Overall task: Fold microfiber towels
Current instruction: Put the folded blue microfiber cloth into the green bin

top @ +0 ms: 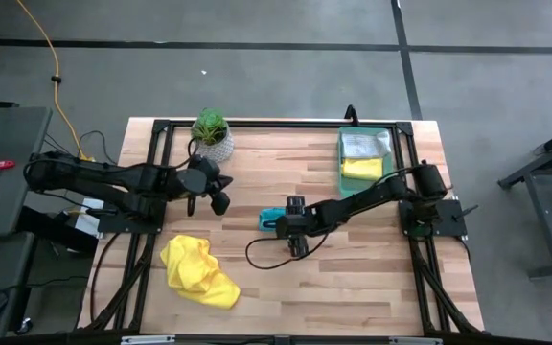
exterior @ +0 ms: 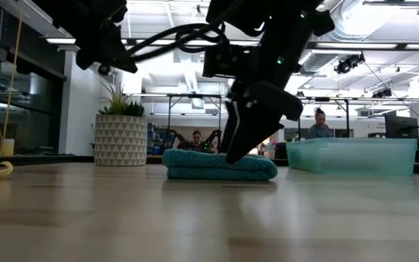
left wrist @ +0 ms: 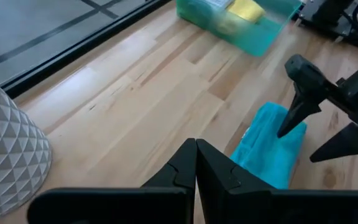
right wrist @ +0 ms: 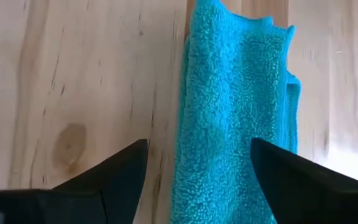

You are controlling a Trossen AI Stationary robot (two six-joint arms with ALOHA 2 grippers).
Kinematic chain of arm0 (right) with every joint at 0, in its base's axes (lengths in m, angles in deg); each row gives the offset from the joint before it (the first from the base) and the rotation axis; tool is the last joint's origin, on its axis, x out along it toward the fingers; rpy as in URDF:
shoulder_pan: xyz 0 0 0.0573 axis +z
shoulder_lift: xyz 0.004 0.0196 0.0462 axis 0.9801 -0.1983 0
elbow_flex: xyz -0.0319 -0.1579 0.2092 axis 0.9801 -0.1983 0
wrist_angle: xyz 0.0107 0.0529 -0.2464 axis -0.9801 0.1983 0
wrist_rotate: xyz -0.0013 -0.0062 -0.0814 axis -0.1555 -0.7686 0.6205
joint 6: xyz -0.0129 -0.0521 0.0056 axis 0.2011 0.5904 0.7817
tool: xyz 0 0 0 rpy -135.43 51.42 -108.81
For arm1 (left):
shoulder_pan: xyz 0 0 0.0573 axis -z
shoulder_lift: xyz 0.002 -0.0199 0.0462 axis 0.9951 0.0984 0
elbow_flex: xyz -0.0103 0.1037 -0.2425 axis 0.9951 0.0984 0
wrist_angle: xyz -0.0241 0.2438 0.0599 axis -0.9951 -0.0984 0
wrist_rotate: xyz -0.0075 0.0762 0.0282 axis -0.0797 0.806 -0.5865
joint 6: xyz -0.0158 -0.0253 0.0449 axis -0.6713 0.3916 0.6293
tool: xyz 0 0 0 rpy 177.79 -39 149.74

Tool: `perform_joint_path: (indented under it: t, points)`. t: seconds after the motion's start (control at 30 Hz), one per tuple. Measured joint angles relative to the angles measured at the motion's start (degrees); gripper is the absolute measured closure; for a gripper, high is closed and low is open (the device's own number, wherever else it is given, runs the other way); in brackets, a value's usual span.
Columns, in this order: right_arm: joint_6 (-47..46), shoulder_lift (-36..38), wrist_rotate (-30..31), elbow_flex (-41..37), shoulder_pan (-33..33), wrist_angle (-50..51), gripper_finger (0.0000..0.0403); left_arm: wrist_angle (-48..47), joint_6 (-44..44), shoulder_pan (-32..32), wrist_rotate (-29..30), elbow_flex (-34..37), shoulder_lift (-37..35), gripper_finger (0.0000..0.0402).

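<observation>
In the middle of the table point(top: 353, 278) lies the teal towel point(top: 272, 219), folded into a thick narrow bundle, and the right gripper point(top: 296, 213) hangs just over it with its fingers open over one long edge of the cloth, holding nothing. That reads as the end of the fold on this towel: the cloth is let go and lies flat by itself. The next move probably calls for closing on the whole bundle so the layers stay together, then carrying it across to the green tray point(top: 387, 177) at the far right corner. The tray already holds a folded yellow towel point(top: 362, 169) and a pale grey-white one point(top: 362, 145) behind it. A crumpled yellow towel point(top: 197, 271) waits unfolded near the front left edge. The left gripper point(top: 220, 195), fingers pressed together and empty, rests just beside the potted plant point(top: 212, 134).
</observation>
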Motion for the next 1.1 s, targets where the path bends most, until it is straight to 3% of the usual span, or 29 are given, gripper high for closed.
perform_joint_path:
  t: [0.37,0.8,1.1]
  points:
    - [0.4,-0.3,-1.3,-0.3,0.0,-3.7,0.0185,-1.2,0.0,0.0,0.1,0.0,0.0,0.0401]
    - [-1.6,-6.0,-0.2,-0.1,0.0,-1.8,0.0199,-2.3,-0.2,0.0,0.0,0.0,0.0,0.0402]
    - [-3.1,-7.1,1.5,0.2,0.2,0.5,0.0296,-2.3,-0.1,0.0,0.1,0.0,0.0,0.0401]
